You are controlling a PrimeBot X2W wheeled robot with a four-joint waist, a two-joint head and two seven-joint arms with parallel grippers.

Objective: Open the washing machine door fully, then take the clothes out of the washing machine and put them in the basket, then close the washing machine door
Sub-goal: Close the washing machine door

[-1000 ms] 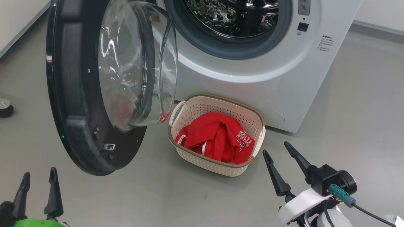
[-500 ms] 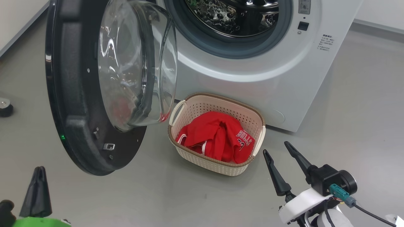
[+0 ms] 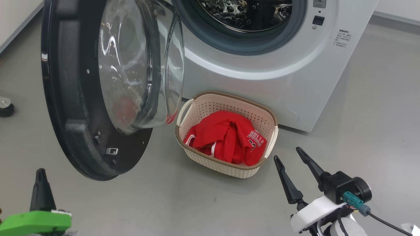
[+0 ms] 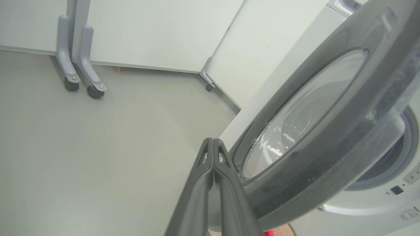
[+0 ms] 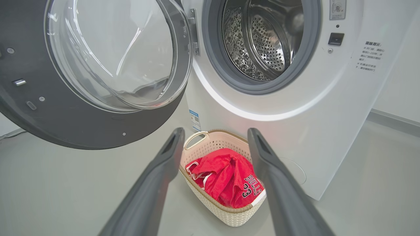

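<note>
Underfoot, grey floor [image 3: 197,203] bears the basket [image 3: 217,164]; white panels [image 4: 147,32] beyond.

Smooth, pale grey floor [image 3: 197,203]. A white front-loading washing machine [image 3: 262,85] stands on it at twelve o'clock. A cream perforated basket [image 3: 215,163] sits on the floor at centre, just before the machine. A small black caster [image 3: 6,110] rests at nine o'clock.

Washing machine door [image 3: 65,98] top cropped
</note>
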